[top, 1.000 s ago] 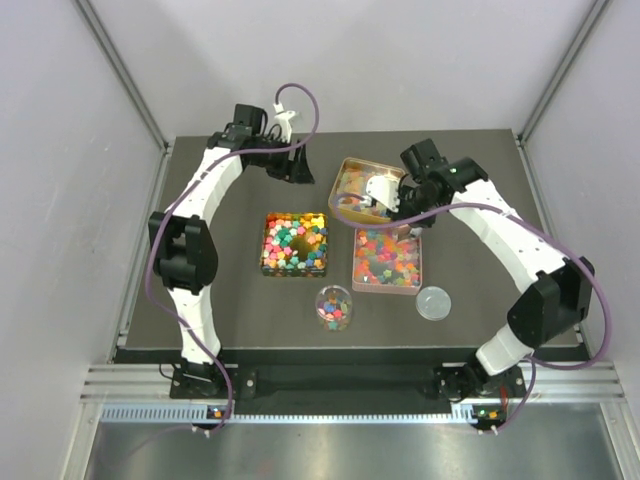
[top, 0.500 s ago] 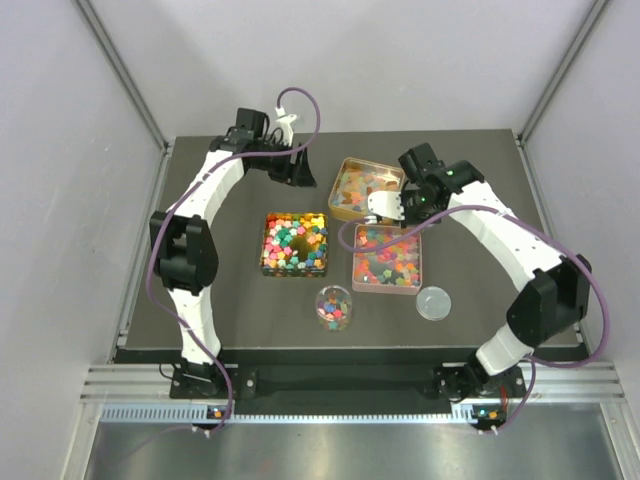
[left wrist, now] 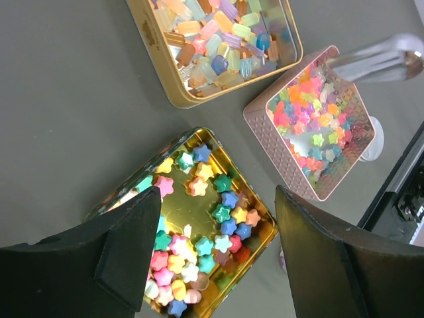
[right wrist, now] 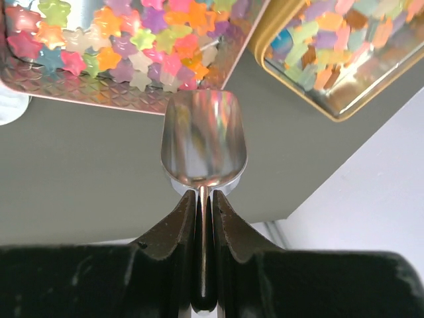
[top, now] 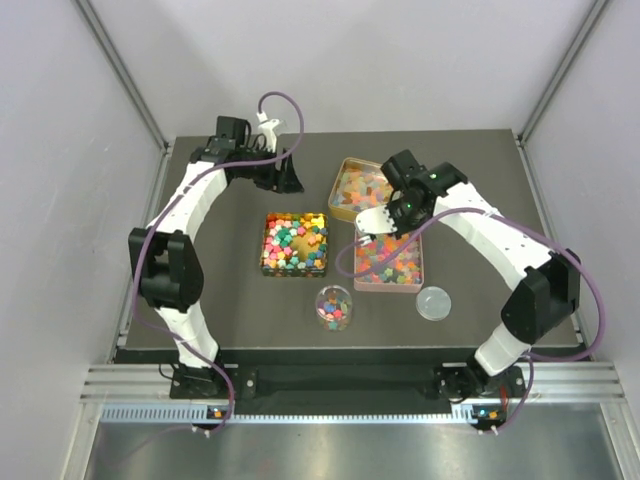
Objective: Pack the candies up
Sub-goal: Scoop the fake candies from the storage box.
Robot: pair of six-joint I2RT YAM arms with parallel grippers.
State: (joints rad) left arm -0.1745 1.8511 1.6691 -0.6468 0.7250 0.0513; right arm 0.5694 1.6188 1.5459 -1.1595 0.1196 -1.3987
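The candies fill three tins. Opaque stars (top: 295, 241) lie in a gold tin (left wrist: 256, 233), translucent stars (right wrist: 132, 46) in a pink tin (top: 357, 262), and translucent blocks (left wrist: 218, 40) in a second gold tin (top: 338, 190) at the back. More candies sit in a small clear cup (top: 334, 306). My right gripper (right wrist: 202, 195) is shut on the handle of a metal scoop (right wrist: 202, 146), which is empty and hangs at the pink tin's back edge. My left gripper (left wrist: 218, 192) hovers open with nothing in it, high behind the star tin.
A round clear lid (top: 434, 302) lies on the dark table right of the cup. The pink tin (left wrist: 265, 116) and the back gold tin nearly touch. Grey walls and metal frame posts close in the table on the left, back and right.
My right gripper turned almost in place, holding the scoop at the pink tin's back edge. My left arm swung slightly to the left, still open.
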